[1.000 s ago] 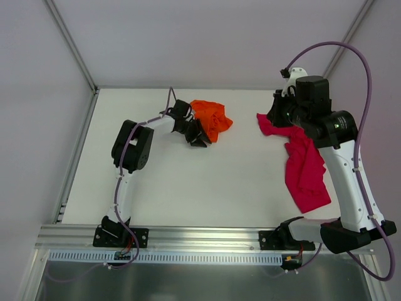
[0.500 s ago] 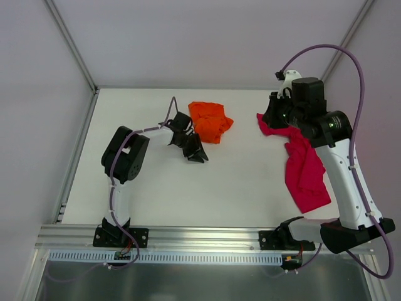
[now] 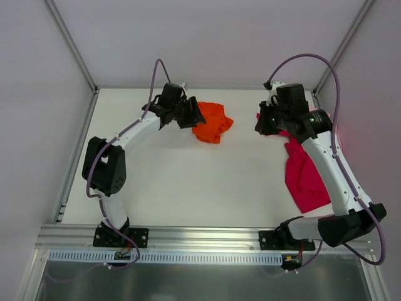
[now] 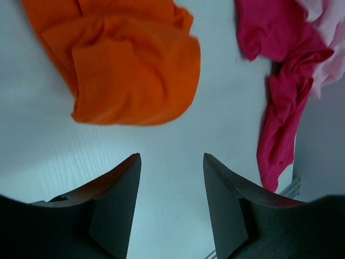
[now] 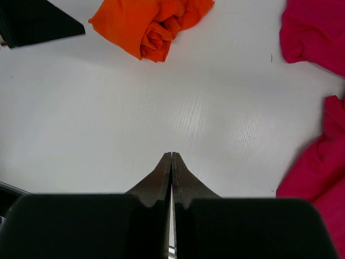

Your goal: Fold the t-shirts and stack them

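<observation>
The orange t-shirt point(image 3: 212, 123) lies crumpled at the back middle of the table. My left gripper point(image 3: 193, 113) hovers at its left edge, open and empty. In the left wrist view the orange shirt point(image 4: 129, 70) lies beyond my open gripper point(image 4: 171, 156), with the magenta-red t-shirt point(image 4: 280, 86) and a bit of the light pink t-shirt point(image 4: 330, 27) further off. The magenta-red shirt point(image 3: 304, 170) lies stretched along the right side. My right gripper point(image 3: 260, 123) is shut and empty, just left of that shirt's upper end. In the right wrist view it point(image 5: 171, 155) is above bare table.
The white table point(image 3: 188, 182) has a metal rail along its near edge point(image 3: 188, 235). Walls close in at the back and both sides. In the right wrist view the orange shirt point(image 5: 151, 21), the magenta-red shirt point(image 5: 315, 32) and part of my left gripper point(image 5: 32, 21) show.
My left arm has swung from the near-left side of the orange shirt up and back to its left edge. My right gripper has shifted slightly left and down.
</observation>
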Robot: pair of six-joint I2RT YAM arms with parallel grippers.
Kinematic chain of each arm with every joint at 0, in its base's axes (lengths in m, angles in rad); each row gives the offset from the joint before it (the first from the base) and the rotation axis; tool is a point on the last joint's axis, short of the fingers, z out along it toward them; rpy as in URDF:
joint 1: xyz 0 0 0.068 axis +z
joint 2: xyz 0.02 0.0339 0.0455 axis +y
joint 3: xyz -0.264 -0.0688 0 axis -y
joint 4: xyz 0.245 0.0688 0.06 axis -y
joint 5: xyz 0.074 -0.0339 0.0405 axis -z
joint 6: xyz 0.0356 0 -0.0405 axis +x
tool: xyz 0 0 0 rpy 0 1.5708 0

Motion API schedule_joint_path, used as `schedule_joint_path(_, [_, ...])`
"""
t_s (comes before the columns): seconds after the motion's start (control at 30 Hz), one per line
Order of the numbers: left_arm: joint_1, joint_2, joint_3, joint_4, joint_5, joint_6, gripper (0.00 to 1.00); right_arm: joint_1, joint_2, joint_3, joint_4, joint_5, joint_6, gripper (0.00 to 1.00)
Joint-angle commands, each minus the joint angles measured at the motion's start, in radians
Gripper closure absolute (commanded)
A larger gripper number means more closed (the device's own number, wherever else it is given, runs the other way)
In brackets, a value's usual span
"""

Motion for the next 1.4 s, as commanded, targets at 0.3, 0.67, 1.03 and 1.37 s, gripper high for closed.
schedule_joint_path(0.3, [0.074,0.188,0.21,-0.116,-0.044,0.064,0.37,-0.003,-0.022,-0.002,0.029,0.034,-0.017,0.99])
schedule_joint_path(0.67, [0.074,0.208,0.158,-0.051,-0.019,0.047,0.3,-0.001,-0.027,-0.01,0.024,0.022,-0.014,0.99])
schedule_joint_path(1.03, [0.074,0.268,0.147,0.049,0.053,-0.043,0.3,-0.003,-0.035,0.0,-0.012,0.089,-0.046,0.99])
schedule_joint_path(1.37, [0.069,0.299,0.115,0.139,0.117,-0.129,0.64,-0.004,-0.021,-0.005,-0.013,0.096,-0.043,0.99])
